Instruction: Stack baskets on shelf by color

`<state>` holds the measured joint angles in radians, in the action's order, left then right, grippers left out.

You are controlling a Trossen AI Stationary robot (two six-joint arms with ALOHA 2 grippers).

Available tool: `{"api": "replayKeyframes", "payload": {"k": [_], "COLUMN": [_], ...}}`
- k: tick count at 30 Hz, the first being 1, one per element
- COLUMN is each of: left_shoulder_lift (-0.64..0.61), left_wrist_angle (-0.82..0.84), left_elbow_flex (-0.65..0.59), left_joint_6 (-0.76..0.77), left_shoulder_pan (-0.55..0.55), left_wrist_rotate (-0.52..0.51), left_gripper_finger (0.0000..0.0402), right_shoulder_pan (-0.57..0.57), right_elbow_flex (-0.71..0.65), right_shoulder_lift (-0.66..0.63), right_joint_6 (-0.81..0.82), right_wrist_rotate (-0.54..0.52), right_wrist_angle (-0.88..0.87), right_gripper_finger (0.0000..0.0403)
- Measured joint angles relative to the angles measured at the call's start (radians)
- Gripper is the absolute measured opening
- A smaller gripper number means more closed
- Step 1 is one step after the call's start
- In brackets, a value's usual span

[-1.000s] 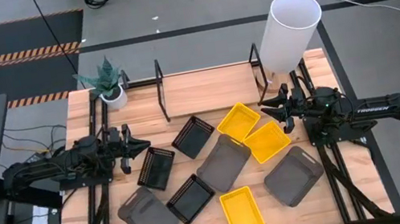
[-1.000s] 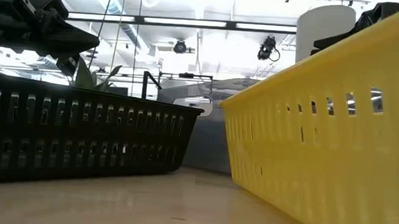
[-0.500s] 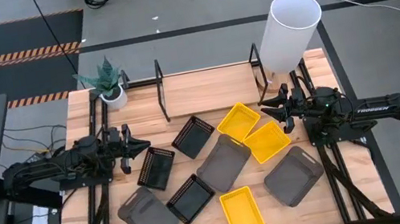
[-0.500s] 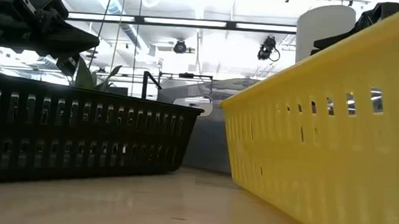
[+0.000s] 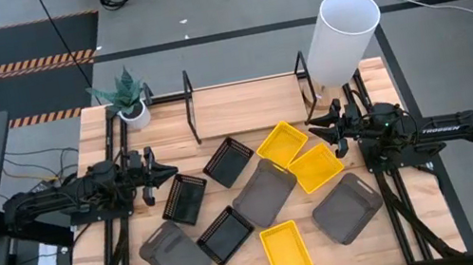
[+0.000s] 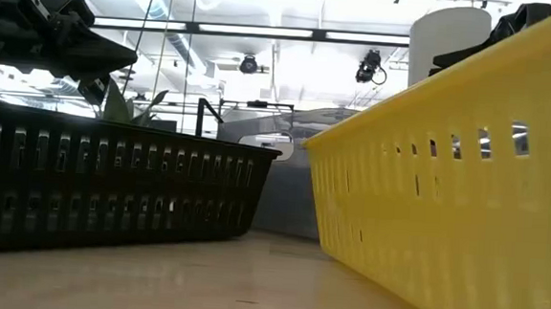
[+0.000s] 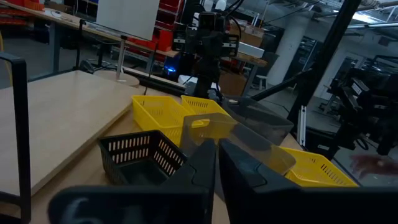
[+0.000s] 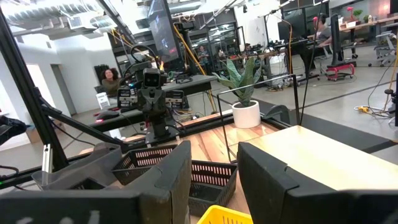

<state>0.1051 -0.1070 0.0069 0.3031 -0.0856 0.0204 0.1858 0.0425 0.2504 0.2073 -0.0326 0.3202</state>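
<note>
Nine baskets lie scattered flat on the tabletop in the high view. Three are yellow (image 5: 282,142), (image 5: 317,167), (image 5: 286,250). Three are black and slatted (image 5: 228,161), (image 5: 185,199), (image 5: 226,235). Three are dark grey (image 5: 264,192), (image 5: 347,207), (image 5: 175,257). The light-wood shelf (image 5: 247,107) runs along the far edge between black uprights. My left gripper (image 5: 169,171) hovers shut, left of the black baskets, touching nothing; its wrist view shows the fingers (image 7: 216,149) together. My right gripper (image 5: 316,129) hovers open, right of the far yellow basket; its fingers (image 8: 214,155) stand apart.
A tall white cylinder (image 5: 341,38) stands at the shelf's right end and a potted plant (image 5: 128,100) at the far left corner. The low view is filled by a black basket (image 6: 110,192) and a yellow one (image 6: 446,194). A person (image 8: 112,78) sits beyond the table.
</note>
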Motion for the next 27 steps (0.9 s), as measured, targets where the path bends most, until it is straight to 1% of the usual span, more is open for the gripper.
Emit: {"api": "replayKeyframes", "payload": {"k": [7, 18, 27], "left_shoulder_lift": [0.0, 0.0, 0.0], "left_wrist_angle": [0.0, 0.0, 0.0], "left_elbow_flex": [0.0, 0.0, 0.0], "left_joint_6": [0.0, 0.0, 0.0], "left_shoulder_pan": [0.0, 0.0, 0.0], "left_wrist_rotate": [0.0, 0.0, 0.0], "left_gripper_finger": [0.0035, 0.0025, 0.0035], "right_shoulder_pan": [0.0, 0.0, 0.0], "right_elbow_flex": [0.0, 0.0, 0.0], "right_shoulder_lift": [0.0, 0.0, 0.0], "right_joint_6": [0.0, 0.0, 0.0], "right_wrist_rotate": [0.0, 0.0, 0.0], "right_wrist_angle": [0.0, 0.0, 0.0], "right_gripper_finger": [0.0135, 0.0135, 0.0135]}}
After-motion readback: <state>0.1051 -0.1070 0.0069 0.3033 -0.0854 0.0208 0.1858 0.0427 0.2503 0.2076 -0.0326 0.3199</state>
